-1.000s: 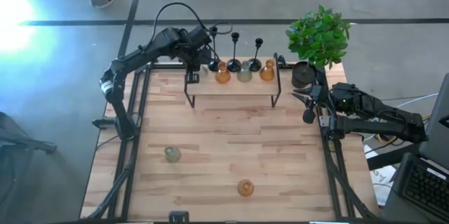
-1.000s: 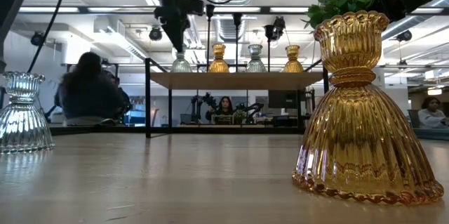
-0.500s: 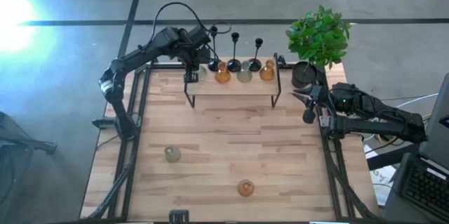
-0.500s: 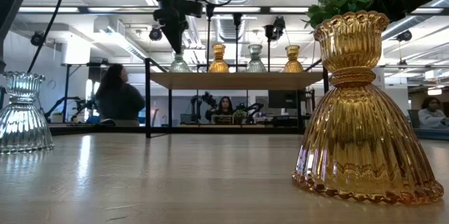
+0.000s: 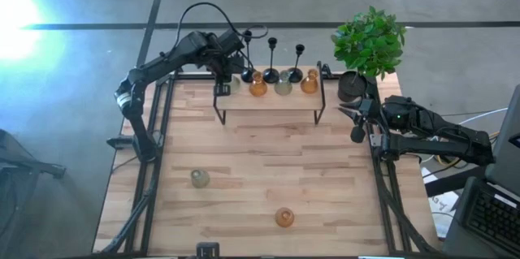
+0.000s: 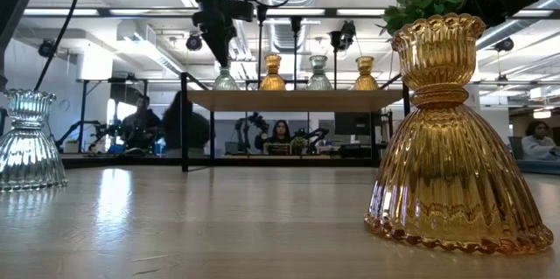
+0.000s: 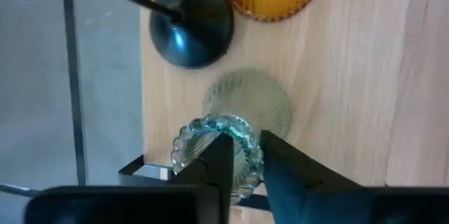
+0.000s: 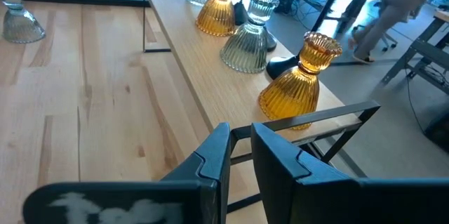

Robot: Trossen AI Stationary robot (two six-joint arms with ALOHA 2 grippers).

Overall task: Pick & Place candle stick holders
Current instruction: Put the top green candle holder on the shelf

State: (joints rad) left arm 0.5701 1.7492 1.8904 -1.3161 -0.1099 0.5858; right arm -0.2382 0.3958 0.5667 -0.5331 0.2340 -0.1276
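Left gripper (image 7: 244, 155) jaws have just begun loosening around the pale holder (image 7: 221, 147) on the shelf (image 5: 268, 101): placement nearly done; right gripper (image 8: 240, 148) waits, jaws nearly closed

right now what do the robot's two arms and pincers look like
Both arms are dark, near-black jointed links. The left arm carries a looping black cable above it. The right arm shows a small green light near its wrist. Each pincer, left pincer and right pincer, has two flat, angular dark fingers.
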